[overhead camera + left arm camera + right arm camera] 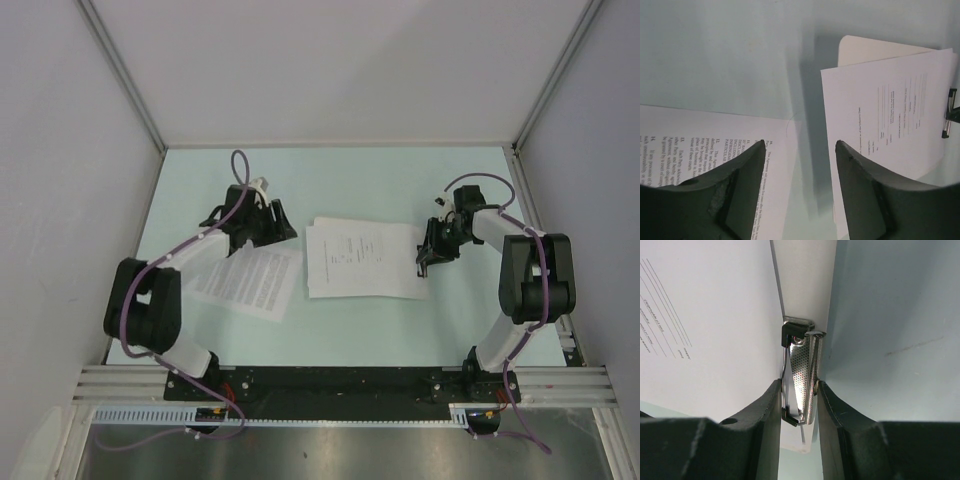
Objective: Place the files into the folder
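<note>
Roughly halfway, I judge. The sparser sheet [360, 255] is lying on the folder [860, 47] at frame centre, with the right gripper [798, 385] squeezing its clip [802, 370]. The dense sheet [245, 280] is lying loose on the table [350, 180], left of centre, the left gripper [800, 145] hovering over its edge — wide open, empty.

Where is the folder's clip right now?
The clip sits on the folder's right edge, right of centre in the top view, pinched in the right gripper beside the printed sheet.

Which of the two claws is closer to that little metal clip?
Right. The right gripper pinches the clip; the left gripper hangs open by the densely printed sheet, away from it.
</note>
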`<state>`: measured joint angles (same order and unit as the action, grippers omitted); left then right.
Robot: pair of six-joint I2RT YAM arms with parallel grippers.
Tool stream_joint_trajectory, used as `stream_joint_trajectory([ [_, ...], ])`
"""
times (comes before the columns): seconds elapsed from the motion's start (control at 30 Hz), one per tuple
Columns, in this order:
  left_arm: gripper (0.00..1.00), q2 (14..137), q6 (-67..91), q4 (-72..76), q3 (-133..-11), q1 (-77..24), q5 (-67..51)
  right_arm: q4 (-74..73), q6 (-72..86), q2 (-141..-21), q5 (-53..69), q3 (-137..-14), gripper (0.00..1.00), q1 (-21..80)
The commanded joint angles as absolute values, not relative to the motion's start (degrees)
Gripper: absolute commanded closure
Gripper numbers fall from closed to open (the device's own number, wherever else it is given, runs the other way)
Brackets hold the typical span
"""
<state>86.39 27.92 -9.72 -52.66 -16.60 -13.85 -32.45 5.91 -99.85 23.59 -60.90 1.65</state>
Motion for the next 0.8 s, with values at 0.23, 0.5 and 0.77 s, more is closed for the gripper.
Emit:
stream_joint_trajectory([
  [0.23, 0.37, 98.34, 33.13, 1.65, -58.62, -16.08, -24.25, -31.03, 6.33, -98.35, 25.58, -61.88, 1.0, 1.93],
  [0.5, 0.42, 103.09, 33.75, 2.55, -60.56, -16.87, -27.51, -31.03, 6.33, -98.61, 25.4, -61.79, 1.0, 2.11],
  [0.77, 0.57, 102.57, 33.84, 3.69, -60.38, -17.84, -26.98, -31.02, 6.24, -98.96, 25.23, -61.87, 1.0, 2.2],
])
